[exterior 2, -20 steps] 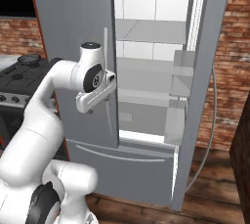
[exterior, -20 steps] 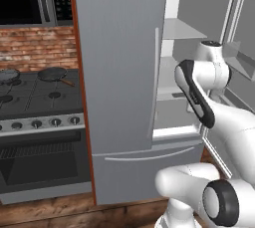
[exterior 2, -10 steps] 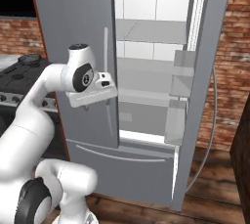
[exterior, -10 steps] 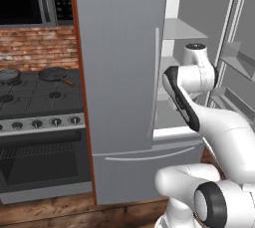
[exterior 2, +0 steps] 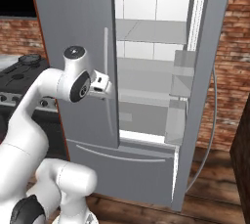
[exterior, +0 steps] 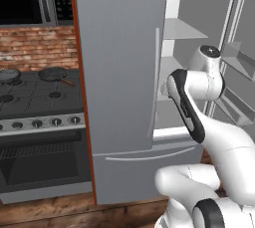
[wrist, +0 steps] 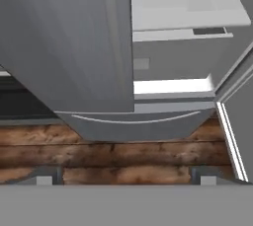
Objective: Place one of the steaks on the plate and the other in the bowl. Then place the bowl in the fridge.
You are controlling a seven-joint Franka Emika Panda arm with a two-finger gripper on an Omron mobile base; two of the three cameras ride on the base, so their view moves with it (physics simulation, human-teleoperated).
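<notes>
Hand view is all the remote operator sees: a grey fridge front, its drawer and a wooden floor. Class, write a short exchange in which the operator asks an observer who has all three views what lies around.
Operator: What stands left of the tall grey metallic fridge?
Observer: A dark gas stove, with a black frying pan on its burners.
Operator: How far open is the right door?
Observer: Swung wide. Pale bins line its inner side.
Operator: Where is my hand against the fridge?
Observer: The gripper hangs close by the shut left door's long thin handle, about halfway up it, jaws open and holding nothing.
</notes>
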